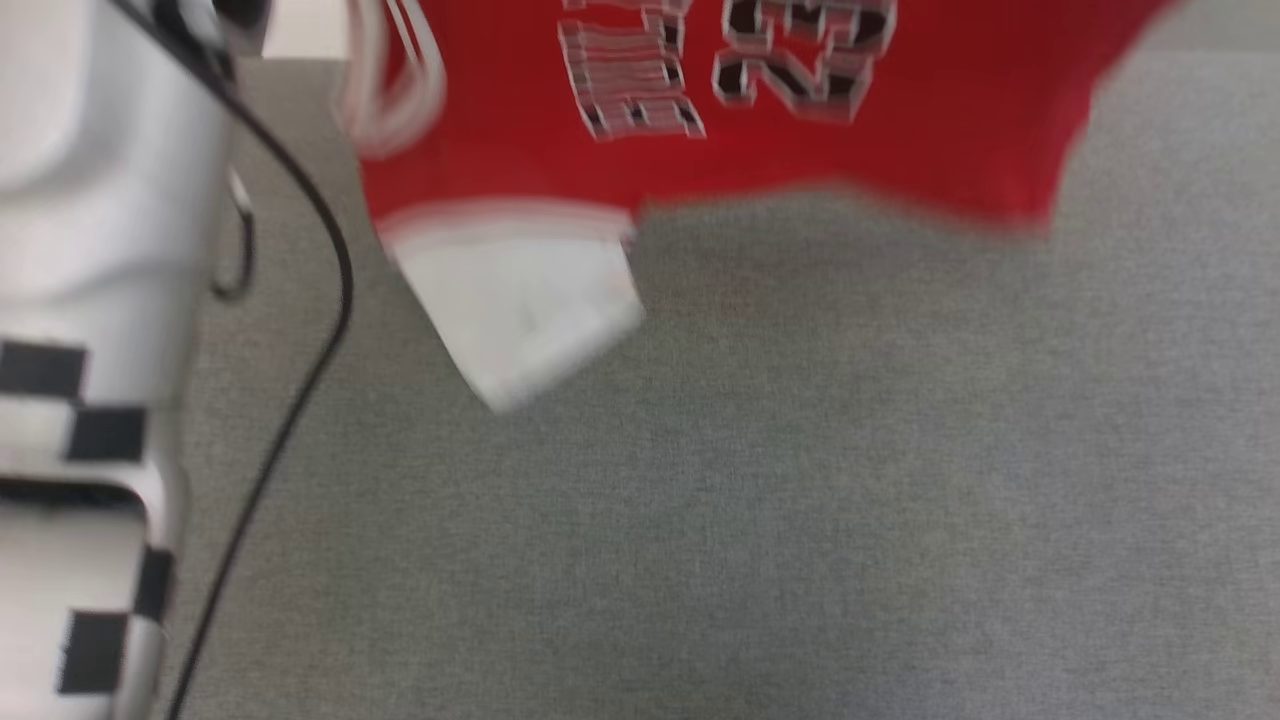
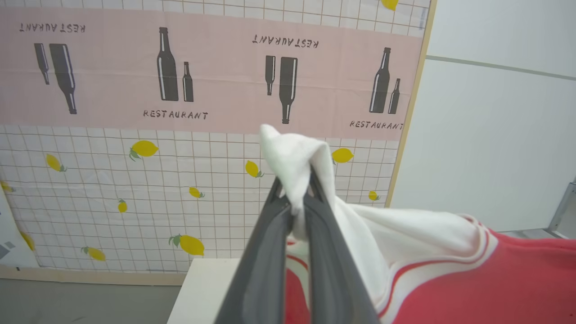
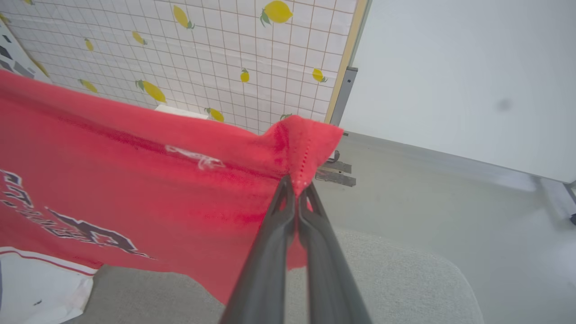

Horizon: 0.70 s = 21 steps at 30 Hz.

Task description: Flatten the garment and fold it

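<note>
Garment (image 1: 800, 150) hangs stretched between my two grippers, held up over the grey padded surface (image 1: 800, 520) beneath them, with a loose white sleeve (image 1: 520, 310) drooping toward it. My left gripper (image 2: 296, 189) is clamped on a bunch of white sleeve cloth that pokes out past its tips. My right gripper (image 3: 297, 184) is pinched tight on a red stitched corner, and a tuft of it stands beyond the tips.

I judge it soft, light and limp: it sags wherever I am not holding it and will drape rather than keep a shape. It looks neither fragile nor slick, yet so small a pinch could creep out under a hard pull. Hems, seams and corners, where the cloth is doubled, seem the surest places to grip.

Left of my right jaws runs dark block print on the red, cut off and unreadable. The head view's print is blurred. A small white logo (image 3: 193, 158) nearer those tips is too small to read. Beyond my left tips, a backdrop (image 2: 175, 114) reads "RESTAURANT" beside bottle drawings, above lemons on a grid.
</note>
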{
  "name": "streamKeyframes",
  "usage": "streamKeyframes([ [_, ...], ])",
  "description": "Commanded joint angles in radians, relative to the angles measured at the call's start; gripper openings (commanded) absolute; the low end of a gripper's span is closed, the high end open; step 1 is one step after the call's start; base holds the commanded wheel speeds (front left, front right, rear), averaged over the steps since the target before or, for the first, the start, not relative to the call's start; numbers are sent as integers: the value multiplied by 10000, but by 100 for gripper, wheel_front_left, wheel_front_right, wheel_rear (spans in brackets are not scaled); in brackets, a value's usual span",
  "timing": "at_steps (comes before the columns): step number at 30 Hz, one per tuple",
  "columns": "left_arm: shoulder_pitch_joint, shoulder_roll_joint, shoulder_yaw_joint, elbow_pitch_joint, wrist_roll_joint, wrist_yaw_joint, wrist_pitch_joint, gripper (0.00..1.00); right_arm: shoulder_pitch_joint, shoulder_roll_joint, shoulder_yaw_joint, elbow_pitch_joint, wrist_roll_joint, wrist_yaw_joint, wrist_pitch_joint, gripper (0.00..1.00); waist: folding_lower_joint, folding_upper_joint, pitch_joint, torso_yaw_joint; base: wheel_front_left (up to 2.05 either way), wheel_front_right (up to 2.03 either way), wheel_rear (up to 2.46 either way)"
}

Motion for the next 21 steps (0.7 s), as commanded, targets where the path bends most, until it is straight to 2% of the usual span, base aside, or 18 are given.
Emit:
streamKeyframes([
  [1,-602,65,17,150,231,58,-186,0,-513,-4,111,232,-173,-15,-279,0,-1,0,576,-68,0,0,0],
  [5,-1755,-76,310,514,407,480,-910,0,-1637,-108,329,889,-431,-15,-914,0,-1,0,862,-11,0,0,0],
  [8,-2185,-209,321,759,499,538,-1359,0,-2103,-129,340,1309,-448,-15,-1331,0,-1,0,1013,45,0,0,0],
  [14,-1886,-455,318,1313,286,262,-1998,0,-1893,-234,638,2061,-251,-15,-2069,0,-1,0,1100,186,0,0,0],
  [21,160,-783,52,1767,-84,-446,-2751,0,295,-398,1229,2178,735,-15,-3477,0,-1,0,446,451,0,0,0],
])
